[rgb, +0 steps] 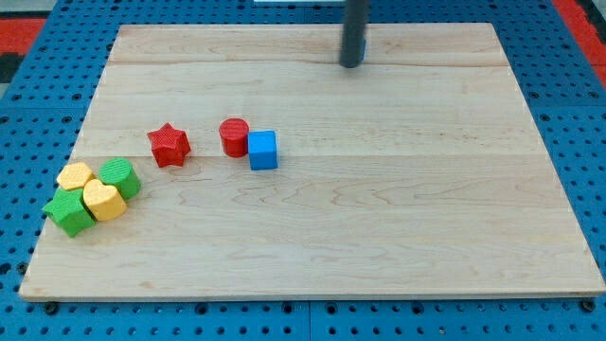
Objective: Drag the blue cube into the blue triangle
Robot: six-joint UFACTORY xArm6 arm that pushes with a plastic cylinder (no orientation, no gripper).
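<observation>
Camera view, near edge first: wooden board [379, 246], pale grain, smooth. At the view's left, a tight cluster: green block [68, 212], yellow heart [104, 201], yellow block [75, 176], green cylinder [120, 177]. Further up, red star [169, 145], then red cylinder [234, 136] touching the blue cube [263, 150] on its left. My tip [351, 64] rests near the far edge, holding nothing, well apart from the cube, which lies down-left of it. A sliver of blue [364, 44] beside the rod may be the triangle; cannot confirm.
</observation>
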